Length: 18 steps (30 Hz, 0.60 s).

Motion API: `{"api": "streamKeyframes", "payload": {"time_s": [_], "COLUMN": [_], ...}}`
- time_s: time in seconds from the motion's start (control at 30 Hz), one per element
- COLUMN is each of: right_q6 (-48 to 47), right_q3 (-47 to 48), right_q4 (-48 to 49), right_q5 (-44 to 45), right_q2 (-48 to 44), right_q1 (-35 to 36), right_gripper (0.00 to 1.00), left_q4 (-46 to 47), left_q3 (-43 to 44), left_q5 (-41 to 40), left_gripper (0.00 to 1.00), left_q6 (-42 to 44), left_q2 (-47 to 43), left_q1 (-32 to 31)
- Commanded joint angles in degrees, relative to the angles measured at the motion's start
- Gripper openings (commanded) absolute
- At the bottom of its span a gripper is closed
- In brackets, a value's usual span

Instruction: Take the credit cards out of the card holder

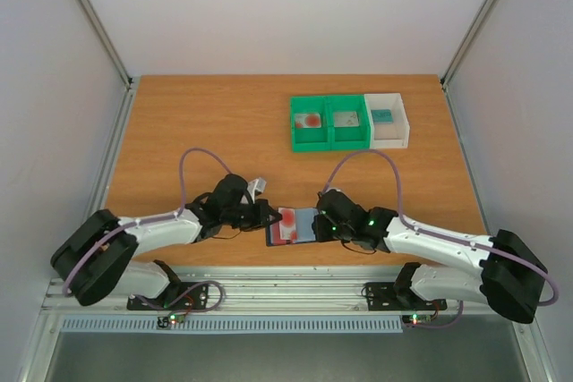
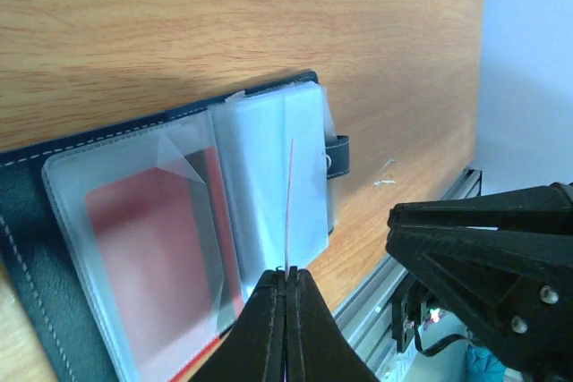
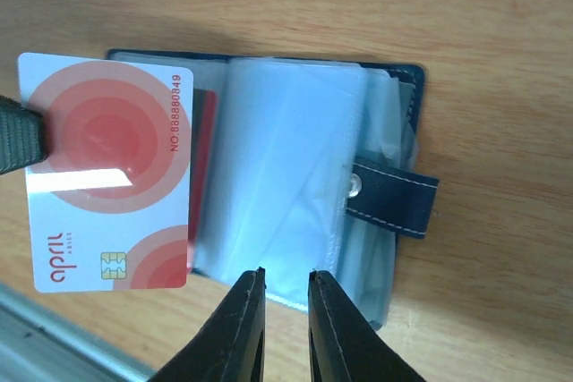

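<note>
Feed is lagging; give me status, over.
Left end effector shut on red-white credit card, out of card holder. Right end effector slightly open at holder's near edge. Second red card inside holder. Nothing blocking.

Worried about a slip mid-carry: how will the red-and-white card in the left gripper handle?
The card is probably stiff: edge-on in the left wrist view it is a straight line rising from the left gripper. Its glare band suggests a glossy face, so, pinched at one edge only, it may slide. So thin, it is likely very light.
</note>
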Motion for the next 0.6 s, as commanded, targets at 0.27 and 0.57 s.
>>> {"api": "streamKeyframes", "payload": {"time_s": [0.27,0.57], "right_q6": [-15.8,-22.1], "right_q3": [11.8,20.8], "right_q4": [-16.9,-23.9], "right_q5": [-12.1,-23.4], "right_q2": [-12.0,-12.4], "right_q1": [-0.3,-1.0], "right_gripper": [0.24,0.35], "left_q4": [-23.3,-24.7], "left_q3": [7.4,9.3], "left_q5": [9.2,22.0], "left_gripper": [0.0,0.0], "left_q6": [15.8,19.8], "left_q2": [-15.2,-20.3], "left_q1": [0.2,-1.2]}}
